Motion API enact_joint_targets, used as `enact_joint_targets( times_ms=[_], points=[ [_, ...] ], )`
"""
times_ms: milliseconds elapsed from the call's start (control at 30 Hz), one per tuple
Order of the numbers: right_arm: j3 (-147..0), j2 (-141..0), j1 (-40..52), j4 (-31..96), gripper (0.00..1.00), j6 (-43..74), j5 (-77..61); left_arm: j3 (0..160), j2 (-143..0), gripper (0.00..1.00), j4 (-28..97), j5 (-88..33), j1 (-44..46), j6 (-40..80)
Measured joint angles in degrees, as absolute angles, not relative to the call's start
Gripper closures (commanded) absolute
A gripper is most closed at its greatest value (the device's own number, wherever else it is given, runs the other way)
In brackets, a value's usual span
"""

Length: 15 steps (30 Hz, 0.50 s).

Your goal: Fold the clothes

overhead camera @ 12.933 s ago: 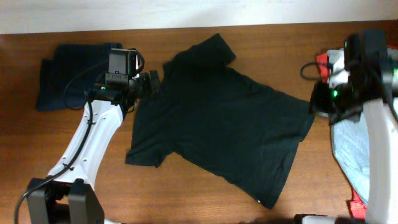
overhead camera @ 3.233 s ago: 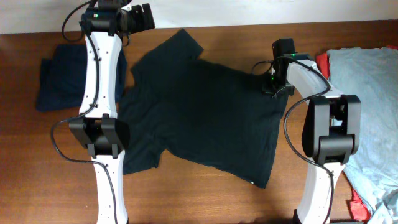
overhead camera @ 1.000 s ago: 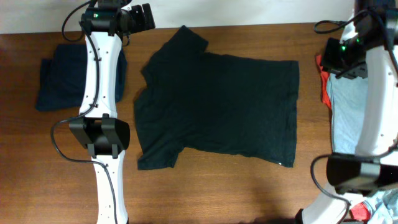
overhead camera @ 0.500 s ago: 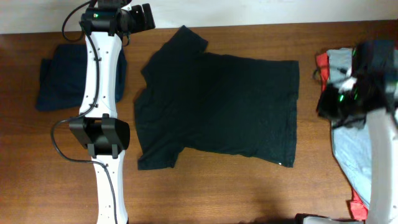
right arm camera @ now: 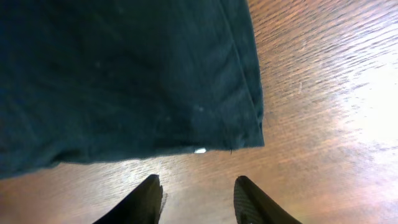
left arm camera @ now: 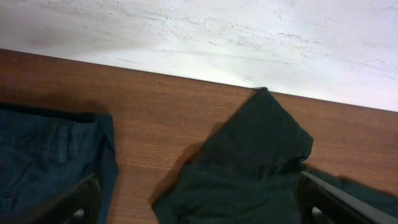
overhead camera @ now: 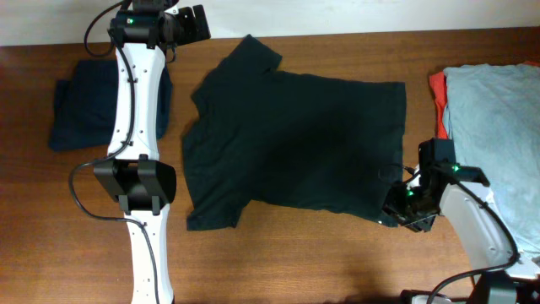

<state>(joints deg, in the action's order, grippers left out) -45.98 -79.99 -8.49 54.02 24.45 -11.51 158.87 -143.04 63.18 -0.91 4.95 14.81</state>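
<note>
One T-shirt corner beside right tool

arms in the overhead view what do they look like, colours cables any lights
The left arm and the right arm both have white link shells with black joint housings. Thin black cables loop beside them, and small green lights glow near the wrists. The left gripper and the right gripper are black, with plain fingers rounded at the tips.
</note>
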Motion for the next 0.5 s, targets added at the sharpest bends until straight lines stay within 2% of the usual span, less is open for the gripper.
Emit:
enact_joint_targets(
  times_ms=[500],
  points=[
    [-38.7,-80.0,-8.5,46.4,0.48,31.2,-6.7,158.9,-143.0,0.01,63.2,-0.9,5.0,14.8]
  ],
)
